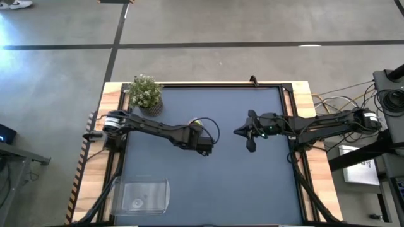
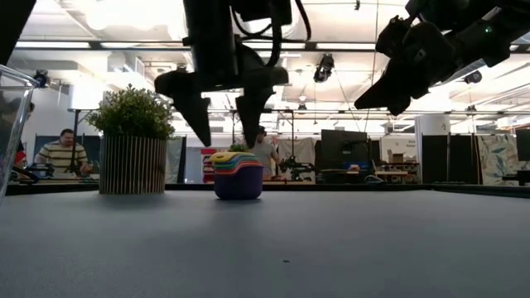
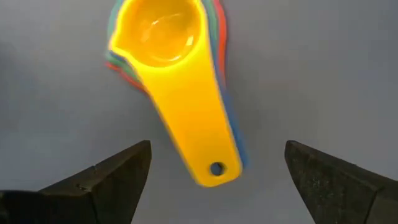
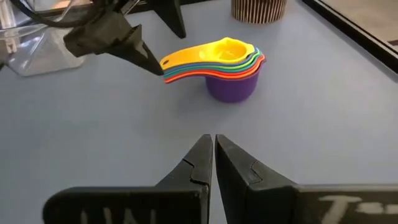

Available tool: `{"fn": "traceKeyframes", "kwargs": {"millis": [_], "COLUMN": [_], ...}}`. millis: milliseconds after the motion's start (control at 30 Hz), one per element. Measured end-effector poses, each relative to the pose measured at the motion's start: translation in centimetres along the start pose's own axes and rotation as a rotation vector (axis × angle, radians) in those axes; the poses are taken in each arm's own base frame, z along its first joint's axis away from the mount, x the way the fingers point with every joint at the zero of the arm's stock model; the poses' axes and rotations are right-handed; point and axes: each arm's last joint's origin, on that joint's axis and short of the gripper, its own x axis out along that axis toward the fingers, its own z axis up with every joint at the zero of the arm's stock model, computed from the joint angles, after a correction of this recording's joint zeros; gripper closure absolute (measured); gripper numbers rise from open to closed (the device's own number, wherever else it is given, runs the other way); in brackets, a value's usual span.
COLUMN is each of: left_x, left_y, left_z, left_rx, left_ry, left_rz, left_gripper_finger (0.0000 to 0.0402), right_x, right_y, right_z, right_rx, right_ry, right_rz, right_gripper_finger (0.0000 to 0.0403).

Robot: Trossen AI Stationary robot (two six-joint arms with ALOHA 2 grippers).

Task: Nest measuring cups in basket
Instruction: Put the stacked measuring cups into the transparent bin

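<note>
The measuring cups (image 4: pixel 231 70) stand nested in one stack in the middle of the table, purple at the bottom, yellow on top (image 3: pixel 163 34). The handles fan out together toward my left gripper. My left gripper (image 3: pixel 217 149) hangs open just above the stack (image 2: pixel 238 174), pointing steeply down. Its fingers stand on either side of the yellow handle's end (image 3: pixel 214 168), well apart from it. In the high view this gripper (image 1: pixel 203 140) covers most of the stack. My right gripper (image 4: pixel 213 146) is shut and empty, raised to the right of the cups (image 1: pixel 249 132).
The clear basket (image 1: pixel 144 194) sits at the table's near left corner, and also shows in the right wrist view (image 4: pixel 25 43). A small potted plant (image 1: pixel 145 91) stands at the far left corner. Open dark table surface lies between the cups and the basket. People sit in the room behind.
</note>
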Motion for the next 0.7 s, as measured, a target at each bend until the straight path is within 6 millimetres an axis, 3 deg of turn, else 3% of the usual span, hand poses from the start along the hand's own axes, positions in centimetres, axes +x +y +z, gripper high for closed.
{"fn": "traceKeyframes", "kwargs": {"millis": [200, 433, 700], "left_x": [0.9, 2.8, 1.6], "left_y": [1.2, 2.4, 1.7], "left_z": [0.1, -0.9, 0.1], "left_rx": [-0.090, -0.141, -0.127], "left_ry": [-0.040, -0.003, -0.051], "left_rz": [-0.156, -0.125, -0.156], "left_gripper_finger": [0.0050, 0.0051, 0.0051], "right_x": [0.0, 0.0, 0.0], "right_y": [0.0, 0.0, 0.0], "right_z": [0.1, 0.0, 0.0], "right_rx": [-0.001, -0.003, -0.003], "right_ry": [-0.015, -0.013, -0.016], "right_rz": [0.002, 0.002, 0.002], "right_gripper_finger": [0.0394, 0.0394, 0.0394]}}
